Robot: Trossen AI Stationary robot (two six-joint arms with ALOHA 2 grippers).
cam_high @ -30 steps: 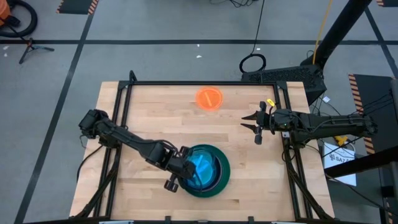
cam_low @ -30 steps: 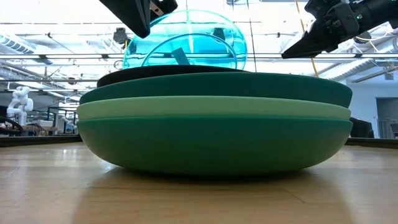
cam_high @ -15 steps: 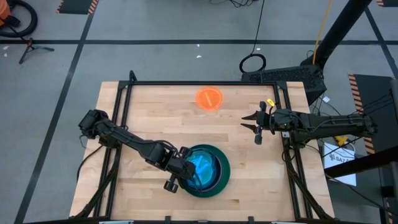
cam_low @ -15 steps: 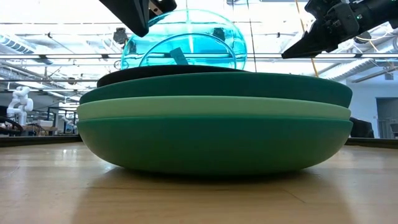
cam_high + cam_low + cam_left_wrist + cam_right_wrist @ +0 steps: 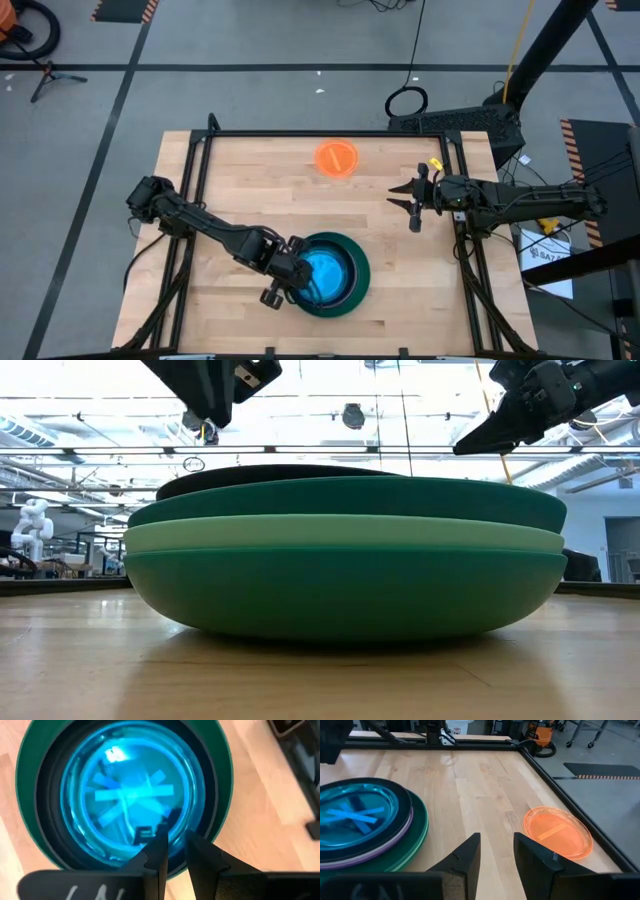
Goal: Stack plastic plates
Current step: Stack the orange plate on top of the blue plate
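Cyan-blue translucent plastic lies flat on top of my stack of plates (image 5: 330, 275), which sits near the desk's (image 5: 240, 175) near edge, about midway along it. That cyan-blue plate (image 5: 131, 795) is small, glossy and round, with crossed strips showing through it; it nests in a black plate (image 5: 402, 827) above a thin purple rim (image 5: 390, 847). Below come broad dark green (image 5: 345, 500) and light green (image 5: 340, 532) plates, smooth and matte, with a further dark green bowl-shaped plate (image 5: 340, 590) touching the wood. My left pincer (image 5: 174, 849) hangs over the stack's left rim, its fingers a narrow gap apart and holding nothing. My right pincer (image 5: 496, 851) waits above the desk's right edge, fingers moderately apart and empty. Between the two lies open bare plank wood. A small orange translucent plate (image 5: 336, 158) rests alone near the far edge, well apart from the stack. Black rails (image 5: 320, 133) frame the desk's far and side edges.
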